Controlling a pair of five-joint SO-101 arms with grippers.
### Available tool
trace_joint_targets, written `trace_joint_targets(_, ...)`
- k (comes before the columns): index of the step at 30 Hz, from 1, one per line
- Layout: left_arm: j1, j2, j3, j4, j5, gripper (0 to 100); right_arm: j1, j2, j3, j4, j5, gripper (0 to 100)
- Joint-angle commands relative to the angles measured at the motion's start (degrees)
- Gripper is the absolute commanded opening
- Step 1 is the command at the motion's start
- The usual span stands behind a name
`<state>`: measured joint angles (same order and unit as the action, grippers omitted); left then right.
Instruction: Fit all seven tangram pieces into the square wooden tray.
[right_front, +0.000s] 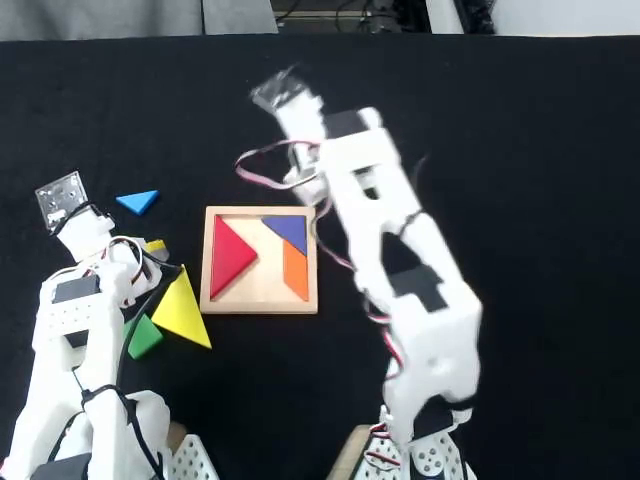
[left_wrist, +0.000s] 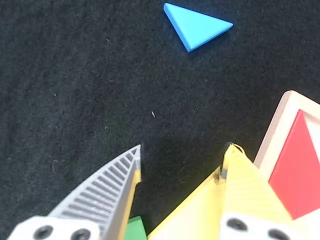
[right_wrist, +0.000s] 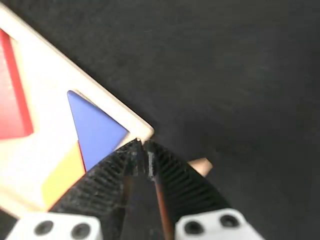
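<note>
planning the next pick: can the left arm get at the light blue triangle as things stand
Probably yes. The light blue triangle lies alone on bare cloth just ahead of the open left gripper, with nothing between them.

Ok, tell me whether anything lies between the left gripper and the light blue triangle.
Nothing visible does. Bare black cloth lies between the open left gripper and the light blue triangle. The yellow triangle and the wooden tray lie off to one side of that line.

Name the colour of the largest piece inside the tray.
A red triangle, clearest in the high view.
</note>
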<state>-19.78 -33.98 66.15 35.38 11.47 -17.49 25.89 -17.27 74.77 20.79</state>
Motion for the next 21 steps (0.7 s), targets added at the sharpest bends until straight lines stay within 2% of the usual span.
trace_joint_targets(1, 0.7, -1.2, -0.5, -0.7, -0.2, 26, 1.2, -15.4, 7.3, 0.8, -4.2, 1.1)
trace_joint_targets(8, 0.2, -1.2, -0.6, -0.5, 0.0, 26, 0.3, -32.0, 34.4, -13.6, -4.7, 1.1)
trace_joint_targets(13, 0.0, -1.3, -1.7, 1.1, -0.2, 26, 0.4, -38.1, 50.6, -25.3, -4.8, 1.1)
trace_joint_targets(16, -0.2, -1.3, -1.7, 1.5, -0.9, 26, 0.6, -38.0, 55.9, -31.6, -6.4, 1.1)
trace_joint_targets(21, -1.5, -1.2, -1.5, 3.7, -7.0, 26, 5.5, -36.4, 56.6, -35.5, -8.6, 1.1)
